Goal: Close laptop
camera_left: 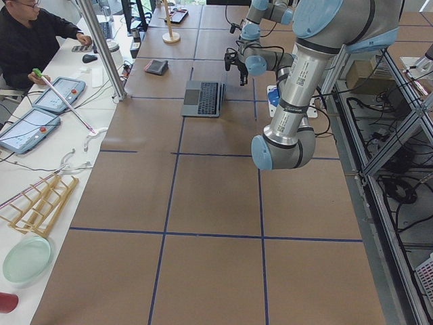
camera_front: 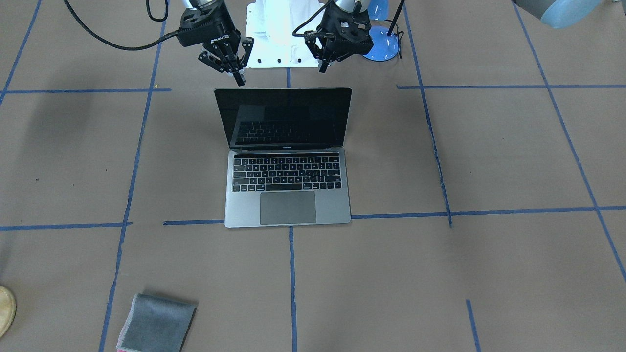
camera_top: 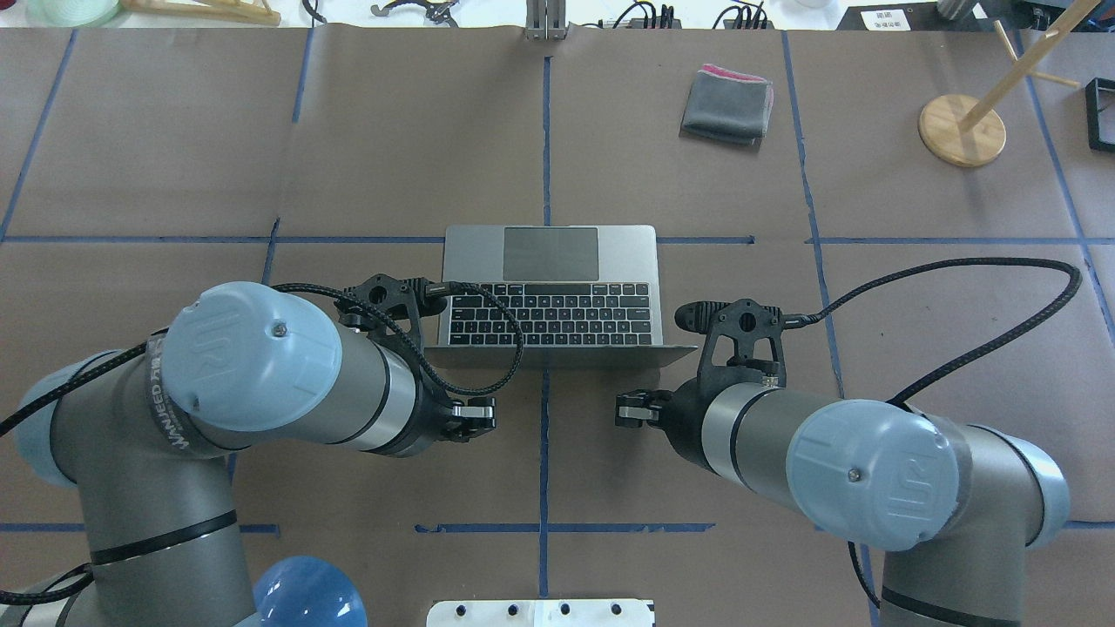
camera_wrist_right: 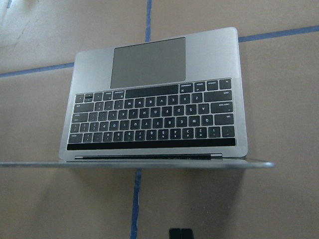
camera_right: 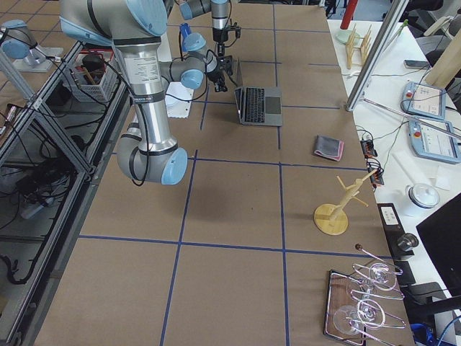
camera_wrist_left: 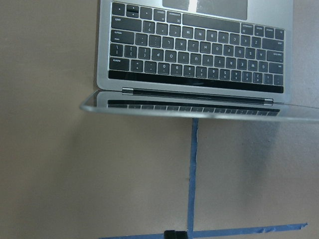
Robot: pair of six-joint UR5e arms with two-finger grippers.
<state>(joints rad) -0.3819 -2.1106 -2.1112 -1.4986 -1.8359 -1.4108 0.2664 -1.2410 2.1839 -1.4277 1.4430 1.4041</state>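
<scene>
a: where is the laptop sitting?
b: laptop (camera_front: 287, 195) is sitting open mid-table with the base flat and the hinge side facing the robot. screen (camera_front: 283, 117) is leaning back a bit past upright. nothing is touching it.
a: grippers?
b: both are hovering behind the lid on the robot's side. left gripper (camera_front: 323, 67) is showing its fingers pressed together and holding nothing. right gripper (camera_front: 237, 76) is the same: tips pinched, empty.
a: how's it going to handle?
b: i'm guessing a rigid metal shell, moderate weight, hinge giving steady friction. the glass screen is the fragile part. no grasp needed. i'm thinking push the back of the lid near its top edge (camera_front: 282, 89), centred, so the base isn't skating.
a: surroundings?
b: table (camera_front: 489, 156) is wearing brown paper with blue tape lines (camera_front: 489, 213). grey cloth (camera_front: 156, 325) is lying well apart, at the operators' edge. wooden stand (camera_top: 962, 131) is standing off toward the right arm's end. operator (camera_left: 30, 34) is sitting at a side bench.
</scene>
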